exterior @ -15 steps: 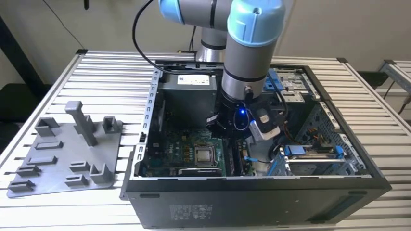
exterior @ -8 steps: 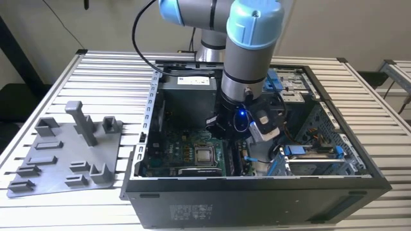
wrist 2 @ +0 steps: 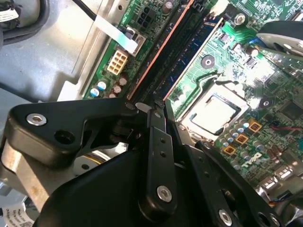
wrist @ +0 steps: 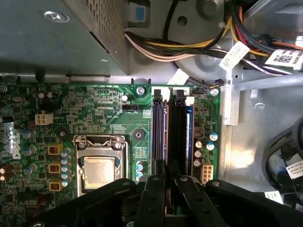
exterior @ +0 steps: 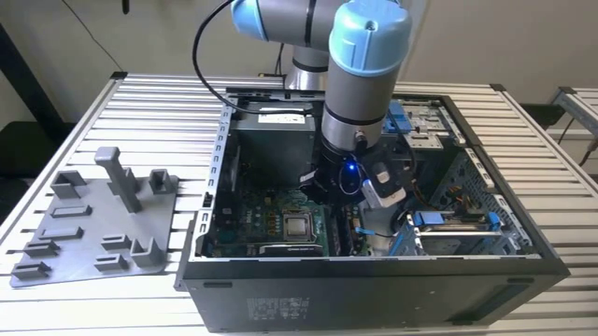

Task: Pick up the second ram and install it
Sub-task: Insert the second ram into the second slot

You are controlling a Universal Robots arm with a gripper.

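Pincer (wrist: pixel 166 177) over two seated sticks (wrist: pixel 166 132)

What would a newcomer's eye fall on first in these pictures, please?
The blue-and-grey arm plunging into the open computer case on the slatted table. Inside, the gripper sits over the memory slots, beside the silver processor on the green motherboard.

Exterior view: high and well back, looking down on the counter (exterior: pixel 140 98) and the open computer case (exterior: pixel 374 280). Both wrist views: close above the green board (wrist: pixel 94 109) inside, past the tool's (wrist: pixel 165 189) black links, sharing the processor socket (wrist 2: pixel 213 111) and memory slots (wrist: pixel 168 132).
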